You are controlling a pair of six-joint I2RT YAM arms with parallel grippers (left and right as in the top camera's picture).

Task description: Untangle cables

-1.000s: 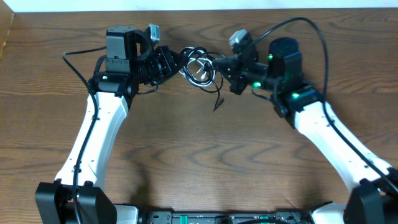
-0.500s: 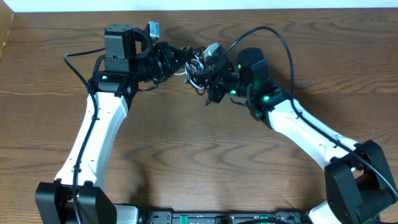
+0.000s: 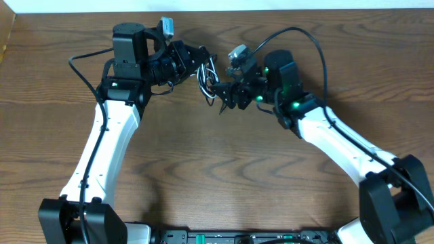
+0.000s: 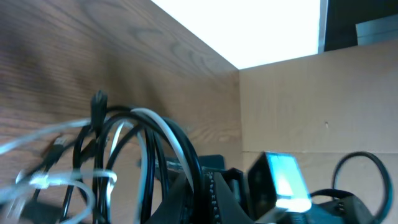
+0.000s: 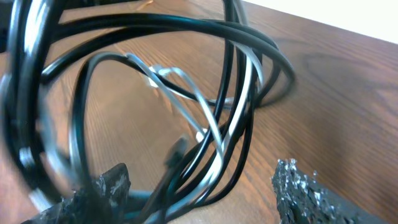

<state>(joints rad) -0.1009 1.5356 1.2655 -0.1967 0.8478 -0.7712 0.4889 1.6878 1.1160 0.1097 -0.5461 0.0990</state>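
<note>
Cables (image 3: 206, 78), one black and one white, hang as a small coiled knot at 12 o'clock on the wooden table (image 3: 203, 176), between the two claws. The knot's long axis runs roughly 12 to 6, with a thin black end trailing toward 6 o'clock. The left gripper (image 3: 201, 62), reaching in from 10 o'clock, is clamped shut on the knot's upper loops. The right gripper (image 3: 224, 95), coming from 3 o'clock, has its fingers (image 5: 106, 186) spread wide apart, and loops of the black cord (image 5: 186, 28) and white cord (image 5: 186, 93) pass between them.
</note>
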